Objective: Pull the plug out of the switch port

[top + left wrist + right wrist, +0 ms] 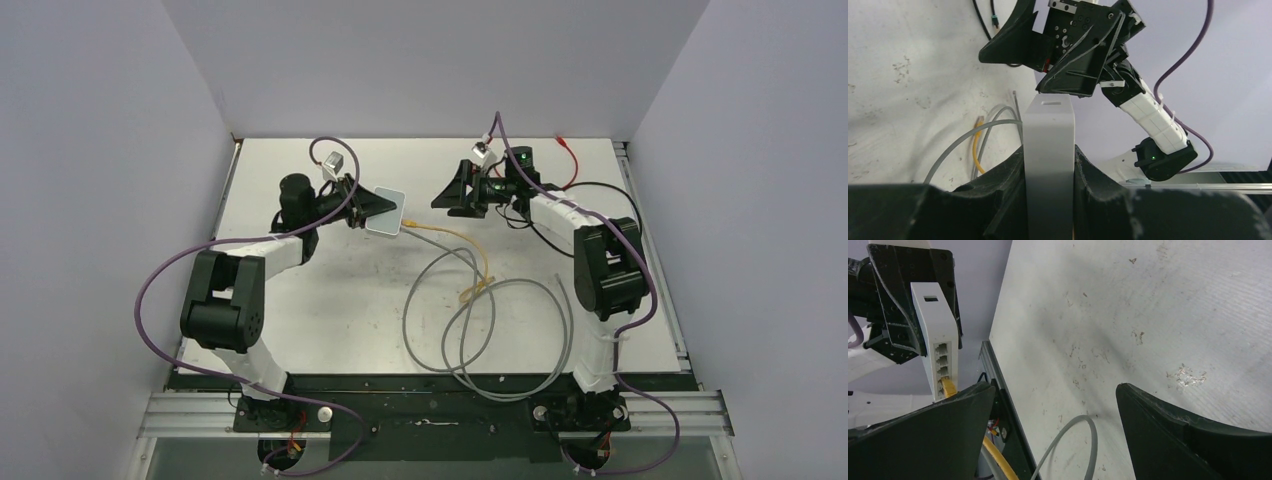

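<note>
Lt-grey flat switch (pixel 934 325), yellow plug (pixel 948 386) in one socket; L jaws pinch switch, R jaws spread.

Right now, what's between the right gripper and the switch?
Top view: only bare table between right gripper and switch; the yellow cable runs just beside that gap.

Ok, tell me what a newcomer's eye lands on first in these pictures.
Toward the back of the table, the left hand is clamped on the switch, with a yellow cable plugged into an end socket. Facing it, the right hand gapes wide open, holding nothing. Nearer the arm bases, a grey cable sprawls in loose loops.
</note>
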Robot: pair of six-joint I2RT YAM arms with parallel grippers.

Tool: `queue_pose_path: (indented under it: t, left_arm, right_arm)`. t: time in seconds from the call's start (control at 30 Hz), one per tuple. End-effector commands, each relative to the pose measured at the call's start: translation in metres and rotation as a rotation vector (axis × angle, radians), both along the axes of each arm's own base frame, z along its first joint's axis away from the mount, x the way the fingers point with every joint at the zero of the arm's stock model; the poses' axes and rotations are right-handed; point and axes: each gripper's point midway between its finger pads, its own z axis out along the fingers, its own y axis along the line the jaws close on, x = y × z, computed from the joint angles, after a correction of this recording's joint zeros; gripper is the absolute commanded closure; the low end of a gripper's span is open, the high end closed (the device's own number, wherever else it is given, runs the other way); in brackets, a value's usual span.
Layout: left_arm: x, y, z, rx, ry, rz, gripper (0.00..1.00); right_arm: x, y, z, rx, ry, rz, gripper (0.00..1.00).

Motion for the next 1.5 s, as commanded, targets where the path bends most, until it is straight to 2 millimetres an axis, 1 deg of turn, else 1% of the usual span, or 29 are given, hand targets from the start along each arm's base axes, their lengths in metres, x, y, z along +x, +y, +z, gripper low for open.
queue_pose_path:
  t: [0.0, 0.2, 0.37, 0.6, 0.83, 0.87, 0.97, 1.23, 1.47]
  left_arm:
    - [-0.002, -0.001, 0.032, -0.086, -0.111, -0.023, 1.0]
    - [-0.002, 0.0, 0.031, -0.086, -0.107, -0.016, 1.0]
    - [-0.002, 0.0, 0.03, -0.084, -0.102, -0.014, 1.0]
    - [-0.002, 0.001, 0.026, -0.081, -0.094, -0.01, 1.0]
    - [-0.003, 0.001, 0.026, -0.081, -0.093, -0.01, 1.0]
    - [-0.003, 0.0, 0.026, -0.081, -0.094, -0.011, 1.0]
    - [-0.003, 0.0, 0.026, -0.081, -0.094, -0.011, 1.0]
    - [-0.004, 0.001, 0.026, -0.08, -0.093, -0.012, 1.0]
    - [-0.004, 0.0, 0.027, -0.079, -0.096, -0.011, 1.0]
  right_arm:
    - [-0.013, 0.018, 0.049, 0.096, -0.117, 0.088, 0.02]
    - [-0.027, 0.036, 0.055, 0.122, -0.112, 0.147, 0.02]
    - [-0.033, 0.048, 0.063, 0.142, -0.117, 0.173, 0.02]
    - [-0.035, 0.053, 0.076, 0.155, -0.142, 0.189, 0.05]
    - [-0.043, 0.057, 0.081, 0.164, -0.137, 0.215, 0.02]
    - [-0.044, 0.057, 0.082, 0.167, -0.139, 0.221, 0.0]
    - [-0.05, 0.062, 0.088, 0.181, -0.149, 0.258, 0.06]
    - [-0.066, 0.073, 0.091, 0.189, -0.141, 0.31, 0.14]
    - [-0.071, 0.076, 0.09, 0.188, -0.13, 0.324, 0.29]
